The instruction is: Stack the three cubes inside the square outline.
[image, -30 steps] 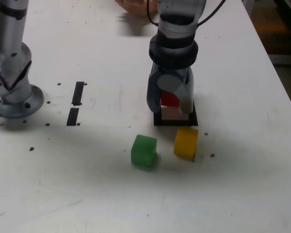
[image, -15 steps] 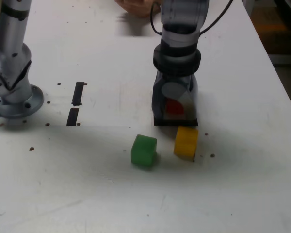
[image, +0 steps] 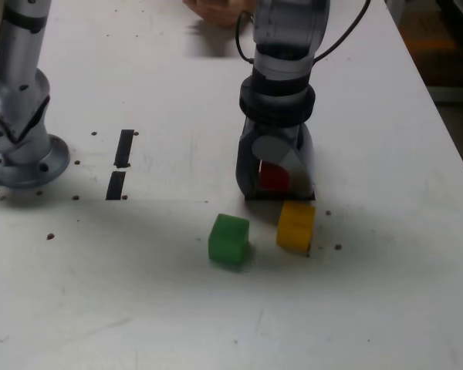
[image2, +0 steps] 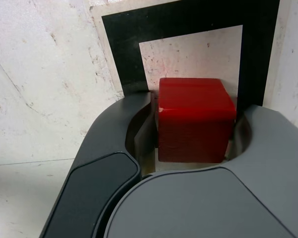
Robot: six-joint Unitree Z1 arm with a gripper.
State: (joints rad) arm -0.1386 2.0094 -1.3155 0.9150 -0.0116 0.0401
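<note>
From where I stand, taking the exterior view to begin with, the tool [image: 281,188] hangs over the square outline [image: 266,196] on the pale bench [image: 154,285], pointing down and hiding most of it. Between its 2 jaws I can see the red cube [image: 275,176], low down, over the outline's white centre. The other 2 cubes lie outside the outline, clear of the tool. The yellow cube [image: 295,226] is just below the outline's lower border as the exterior view shows it, and the green cube [image: 229,240] is below the outline too, farther toward the exterior view's left. Also off to that side of the outline are 2 short black strips [image: 124,148] and, beyond them, the round foot of a grey metal robot arm. Well above the outline in the exterior view, there's a person's hand [image: 218,11].

Now the wrist view: the red cube sits upright between the 2 jaws, with the outline's black border running round beyond it and white showing inside. The tool looks released, its jaws parted around the cube, a slim gap showing along 1 side; on the other side I can't tell whether jaw and cube touch.
</note>
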